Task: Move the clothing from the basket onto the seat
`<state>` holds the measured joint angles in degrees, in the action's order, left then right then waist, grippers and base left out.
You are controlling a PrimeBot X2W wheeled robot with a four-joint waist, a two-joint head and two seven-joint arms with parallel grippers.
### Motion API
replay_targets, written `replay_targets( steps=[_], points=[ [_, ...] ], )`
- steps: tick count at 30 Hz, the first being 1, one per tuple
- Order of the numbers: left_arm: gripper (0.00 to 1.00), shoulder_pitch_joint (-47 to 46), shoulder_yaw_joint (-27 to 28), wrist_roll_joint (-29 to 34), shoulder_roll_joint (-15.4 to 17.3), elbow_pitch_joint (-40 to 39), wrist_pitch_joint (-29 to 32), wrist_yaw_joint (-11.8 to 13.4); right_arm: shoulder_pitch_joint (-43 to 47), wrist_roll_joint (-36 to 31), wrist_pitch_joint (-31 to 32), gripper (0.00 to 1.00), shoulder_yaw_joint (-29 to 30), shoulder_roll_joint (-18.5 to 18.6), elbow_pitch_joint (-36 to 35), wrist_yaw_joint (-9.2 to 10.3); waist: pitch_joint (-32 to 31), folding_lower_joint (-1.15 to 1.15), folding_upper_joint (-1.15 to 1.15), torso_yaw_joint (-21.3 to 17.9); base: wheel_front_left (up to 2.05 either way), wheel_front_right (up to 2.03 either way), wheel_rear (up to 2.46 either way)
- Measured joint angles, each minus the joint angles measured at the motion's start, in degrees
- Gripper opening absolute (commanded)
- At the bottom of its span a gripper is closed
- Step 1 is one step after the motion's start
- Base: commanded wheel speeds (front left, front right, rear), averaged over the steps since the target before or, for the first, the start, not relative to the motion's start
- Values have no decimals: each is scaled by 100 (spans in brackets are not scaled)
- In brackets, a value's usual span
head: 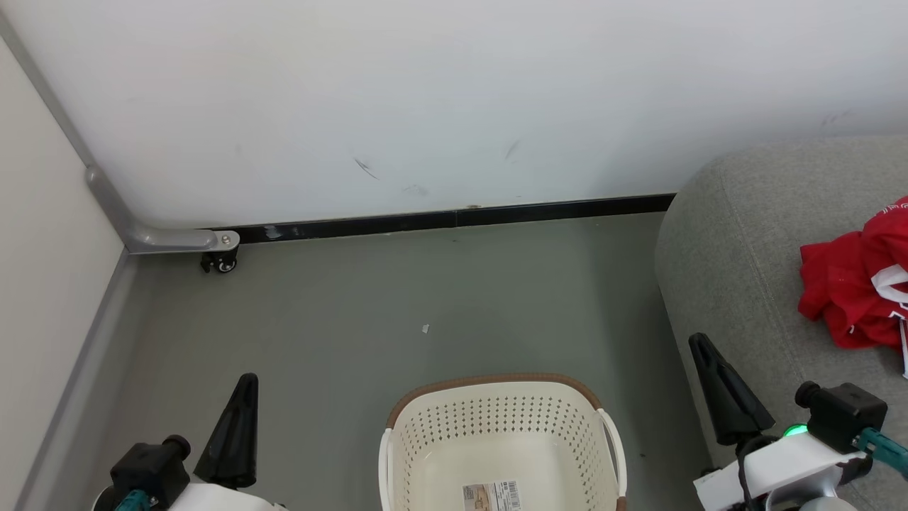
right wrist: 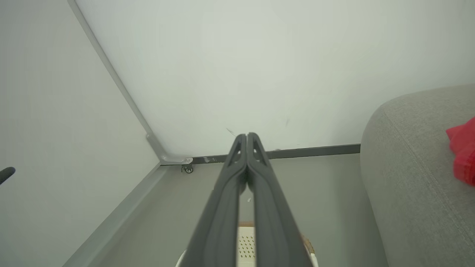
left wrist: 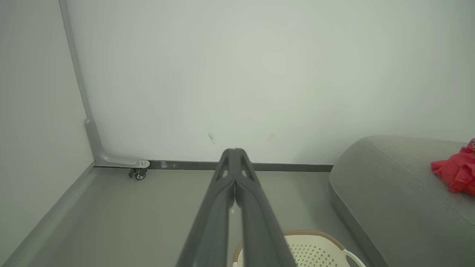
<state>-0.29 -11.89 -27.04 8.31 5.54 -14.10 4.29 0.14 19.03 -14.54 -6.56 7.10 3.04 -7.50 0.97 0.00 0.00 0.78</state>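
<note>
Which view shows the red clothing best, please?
The head view: the clothing lies crumpled on the seat, white trim visible, though cropped. The left wrist view shows a small red heap; the right wrist view, just a corner.

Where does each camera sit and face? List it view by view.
Head view: on the head, looking forward and down at the oval cream-white perforated plastic basket; left pincer and right pincer at lower corners.
Left wrist view: on the left wrist, along the shut left pincer toward the white wall.
Right wrist view: likewise, along the shut right pincer.
Shared: all three show the red clothing on the large grey fabric seat.
</note>
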Motion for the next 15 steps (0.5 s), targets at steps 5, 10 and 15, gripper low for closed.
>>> replay_targets(
  steps=[5, 10, 15],
  points=[
    [0, 0, 38, -393, -68, 4, 96, -49, 70, 381, 1, 0, -13, -14, -41, 0, -2, 0, 0, -4, 0, 0, 0],
    [0, 0, 131, -818, -80, 30, 200, -141, 82, 911, 98, 0, 38, -41, -27, 0, -11, 1, 0, -11, 0, 0, 0],
    [0, 0, 207, -1135, -101, 59, 296, -194, 82, 1329, 175, 0, 93, -82, 8, 0, -21, 10, 0, -15, 0, 0, 0]
  ],
)
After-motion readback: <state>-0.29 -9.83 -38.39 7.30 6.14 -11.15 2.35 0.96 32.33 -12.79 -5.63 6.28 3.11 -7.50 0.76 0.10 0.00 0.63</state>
